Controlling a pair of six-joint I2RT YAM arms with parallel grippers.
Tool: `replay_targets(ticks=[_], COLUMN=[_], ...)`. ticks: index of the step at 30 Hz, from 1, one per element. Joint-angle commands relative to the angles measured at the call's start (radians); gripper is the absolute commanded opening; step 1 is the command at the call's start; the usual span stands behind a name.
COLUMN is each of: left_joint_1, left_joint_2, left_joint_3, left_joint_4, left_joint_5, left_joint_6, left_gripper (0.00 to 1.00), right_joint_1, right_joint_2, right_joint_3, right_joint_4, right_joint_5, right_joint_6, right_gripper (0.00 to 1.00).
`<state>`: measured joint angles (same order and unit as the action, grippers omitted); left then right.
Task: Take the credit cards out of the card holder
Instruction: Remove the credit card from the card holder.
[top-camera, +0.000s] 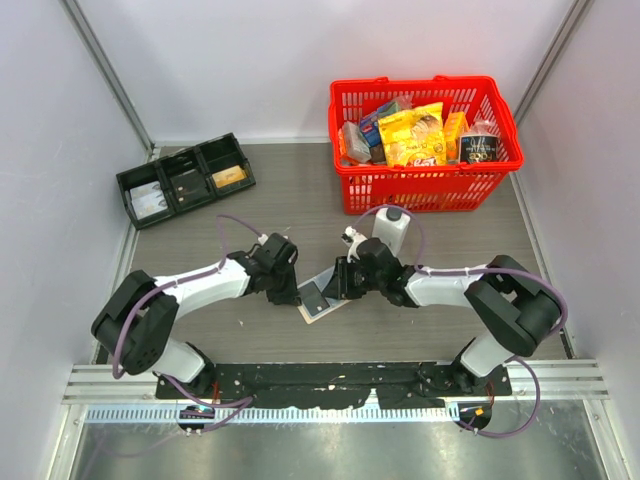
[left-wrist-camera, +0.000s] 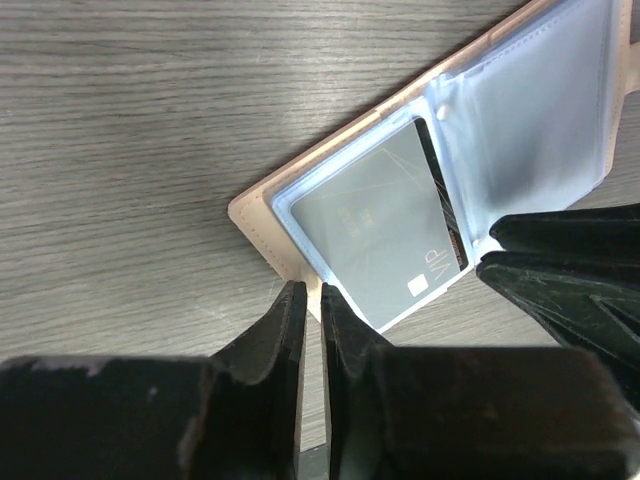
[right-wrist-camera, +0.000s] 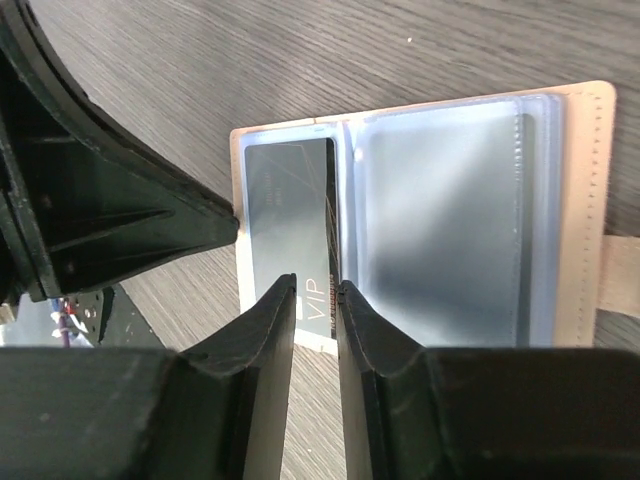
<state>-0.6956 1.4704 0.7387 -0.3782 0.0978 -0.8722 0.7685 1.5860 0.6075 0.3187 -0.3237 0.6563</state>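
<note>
Grey wood-grain surface (top-camera: 300, 200) bears an open tan card holder (top-camera: 322, 298). Left claw (left-wrist-camera: 308, 290) and right claw (right-wrist-camera: 317, 285) hover barely parted over it; grip unclear.

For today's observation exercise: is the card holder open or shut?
Open: card holder lies spread flat, both inner halves facing up, grey card visible inside.

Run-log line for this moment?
open tan card holder: flat | grey VIP card: not yet out of clear sleeve | left gripper: near-closed at holder edge, grip unclear | right gripper: near-closed over card end, grip unclear
</note>
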Motion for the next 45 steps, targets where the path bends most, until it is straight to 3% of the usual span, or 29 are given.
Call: replay_targets(ticks=[1, 11, 24, 37, 45], left_joint_1=[-0.018, -0.033, -0.033, -0.03, -0.005], left_joint_2=[-0.05, 0.008, 0.034, 0.051, 0.031], left_joint_3=[0.065, 0.068, -0.039, -0.062, -0.087], left_joint_4=[-0.037, -0.004, 0.007, 0.025, 0.038], left_joint_5=[-0.026, 0.008, -0.006, 0.002, 0.008], left_joint_6=[0.016, 0.001, -0.019, -0.017, 0.012], left_gripper=[0.15, 0.19, 0.03, 0.0, 0.0], right_joint_1=[0.009, 0.044, 0.057, 0.057, 0.057], right_joint_2=[-0.054, 0.011, 0.029, -0.011, 0.058], right_joint_3=[0.028, 0.046, 0.051, 0.017, 0.06], right_joint_4=[-0.085, -0.066, -0.052, 0.129, 0.249], right_joint_5=[0.084, 0.029, -0.021, -0.11, -0.189], right_joint_6=[-0.07, -0.081, -0.067, -0.015, 0.031], right_gripper=[0.29, 0.29, 0.29, 0.28, 0.28])
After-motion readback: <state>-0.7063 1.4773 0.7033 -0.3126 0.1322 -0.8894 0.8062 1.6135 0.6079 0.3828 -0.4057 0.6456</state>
